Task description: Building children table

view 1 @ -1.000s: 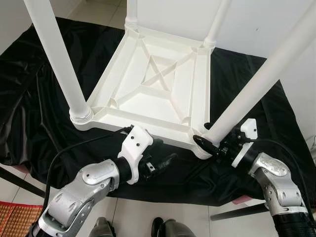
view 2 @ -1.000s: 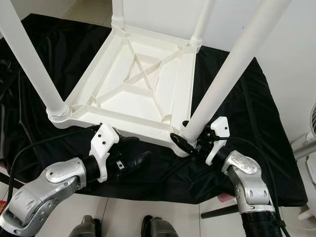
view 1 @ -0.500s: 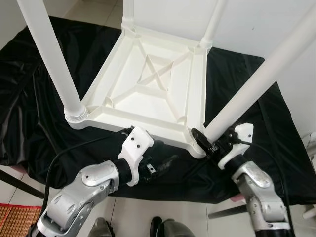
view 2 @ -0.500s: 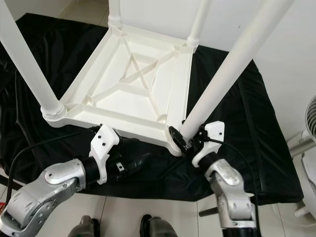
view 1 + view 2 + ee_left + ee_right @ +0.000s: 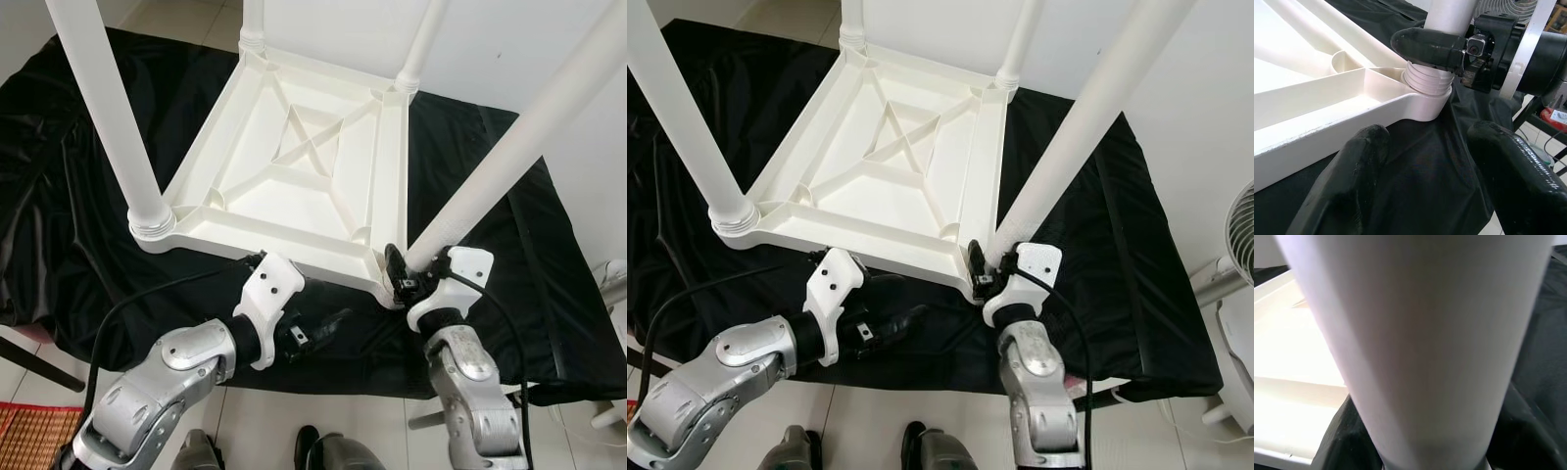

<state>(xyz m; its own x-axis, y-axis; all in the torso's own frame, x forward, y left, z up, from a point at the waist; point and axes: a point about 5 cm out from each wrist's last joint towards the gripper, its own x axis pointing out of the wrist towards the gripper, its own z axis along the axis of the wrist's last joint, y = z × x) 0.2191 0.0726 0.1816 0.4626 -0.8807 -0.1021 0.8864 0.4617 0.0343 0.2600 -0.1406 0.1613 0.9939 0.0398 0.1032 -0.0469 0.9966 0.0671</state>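
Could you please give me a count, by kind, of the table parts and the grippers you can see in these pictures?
Round white plastic table legs: 4, the nearest held at its base, plus
Upside-down white plastic ribbed tabletop: 1
Black two-finger grippers: 2, right gripper shut on the nearest leg's base, left gripper open beside that corner
Total: 7

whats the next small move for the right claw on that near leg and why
Probably keep twisting. The right claw is clamped round the near right leg just above its threaded collar, and a few threads show above the socket of the upturned table, so it likely isn't seated. The left claw hangs open nearby.
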